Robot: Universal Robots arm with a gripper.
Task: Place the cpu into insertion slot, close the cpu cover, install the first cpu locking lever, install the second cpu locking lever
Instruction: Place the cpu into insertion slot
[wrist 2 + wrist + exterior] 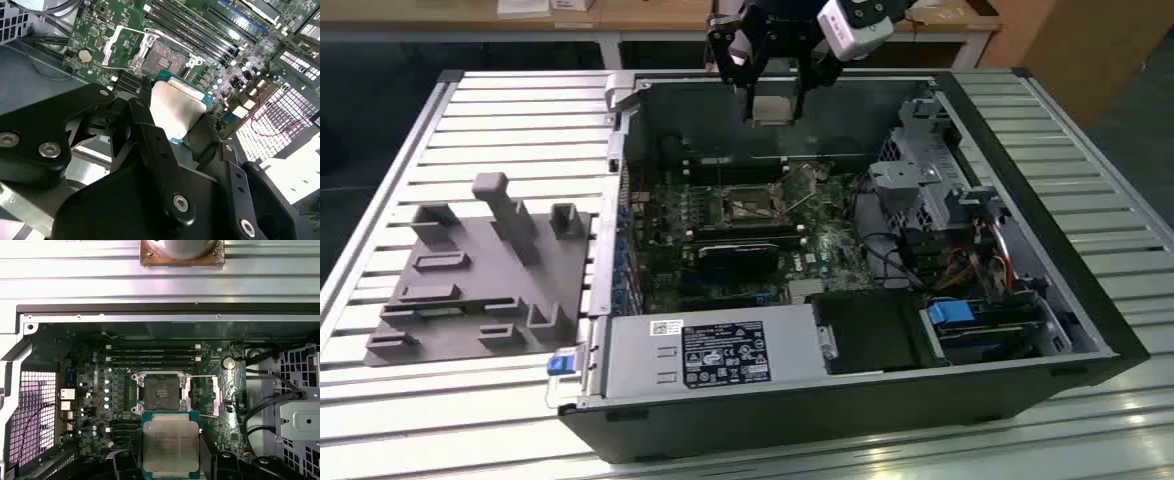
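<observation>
The tool (775,98), clamped on the cpu (774,110), hangs at top centre of the exterior view above the open computer case (854,405); mid-frame, the insertion slot (750,207) lies bare, cpu cover (215,395) swung open.

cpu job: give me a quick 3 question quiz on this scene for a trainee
1. True or false: the cpu already sits in the slot.
2. Pick one. The claw is: A open, B shut on the cpu, C shut on the cover.
3. Fill in: the cover is flipped ___, leaving the slot's dark centre bare.

Key: 1 false, it hangs in the claw above the board. 2 B. 3 open.
</observation>
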